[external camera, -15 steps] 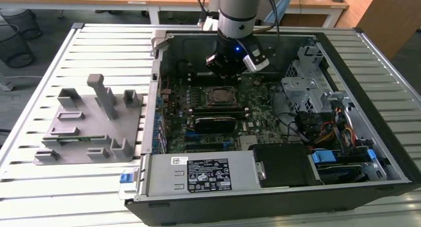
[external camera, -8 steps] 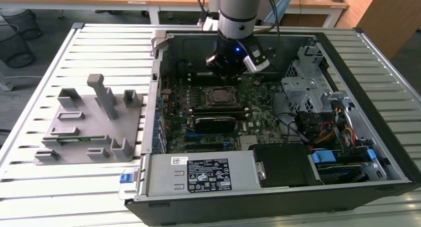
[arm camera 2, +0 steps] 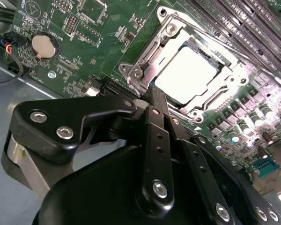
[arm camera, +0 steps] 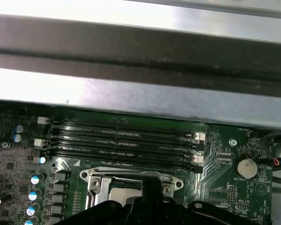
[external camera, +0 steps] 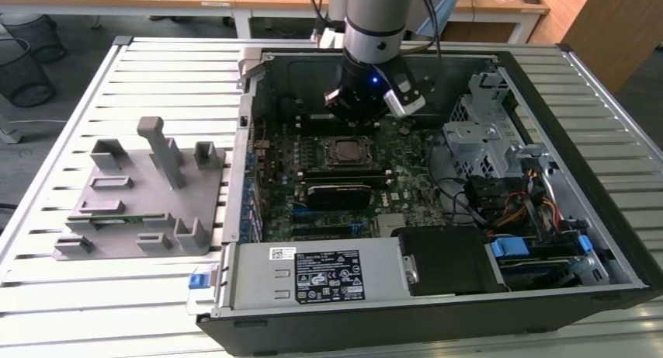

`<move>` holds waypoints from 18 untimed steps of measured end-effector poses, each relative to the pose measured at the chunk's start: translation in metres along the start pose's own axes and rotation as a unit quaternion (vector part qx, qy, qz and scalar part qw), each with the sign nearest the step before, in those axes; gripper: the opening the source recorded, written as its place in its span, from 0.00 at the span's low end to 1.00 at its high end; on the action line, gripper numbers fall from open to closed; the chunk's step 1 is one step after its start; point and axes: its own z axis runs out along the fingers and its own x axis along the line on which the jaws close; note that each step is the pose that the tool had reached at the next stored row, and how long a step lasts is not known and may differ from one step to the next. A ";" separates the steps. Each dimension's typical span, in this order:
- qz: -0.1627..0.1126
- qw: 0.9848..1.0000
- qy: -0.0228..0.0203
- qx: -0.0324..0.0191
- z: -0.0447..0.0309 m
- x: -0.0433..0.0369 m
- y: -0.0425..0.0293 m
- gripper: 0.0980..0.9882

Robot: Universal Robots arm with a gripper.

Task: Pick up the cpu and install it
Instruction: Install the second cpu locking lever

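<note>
The cpu (arm camera 2: pixel 186 75), a small flat square with a pale shiny top, lies inside the metal-rimmed socket frame (arm camera 2: pixel 145 61) on the green motherboard (arm camera 2: pixel 84 28). In the exterior view the socket (external camera: pixel 343 150) sits mid-board inside the open computer case, and my gripper (external camera: pixel 361 113) hangs just above and behind it. In the second wrist view my black gripper (arm camera 2: pixel 149 96) is shut, fingers together with nothing between them, its tip close to the socket's edge beside the cpu. The first wrist view shows the socket frame (arm camera: pixel 103 180) just past the dark gripper body (arm camera: pixel 145 211).
A grey plastic fixture (external camera: pixel 145 195) with a thin green memory stick (external camera: pixel 119 217) stands on the slatted table at the exterior view's left. Memory slots (arm camera: pixel 126 140) run beside the socket. Case walls (external camera: pixel 248 125), a drive cage (external camera: pixel 482 129), cables (external camera: pixel 498 203) and a power supply (external camera: pixel 310 272) surround the board.
</note>
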 end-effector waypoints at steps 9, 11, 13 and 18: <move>0.000 1.000 0.000 0.000 -0.0120 -0.0001 -0.0009 0.01; 0.000 1.000 0.000 -0.001 -0.0127 -0.0002 -0.0015 0.01; 0.000 1.000 0.000 0.000 -0.0130 0.0000 -0.0033 0.01; 0.000 1.000 0.000 0.000 -0.0137 0.0007 -0.0106 0.01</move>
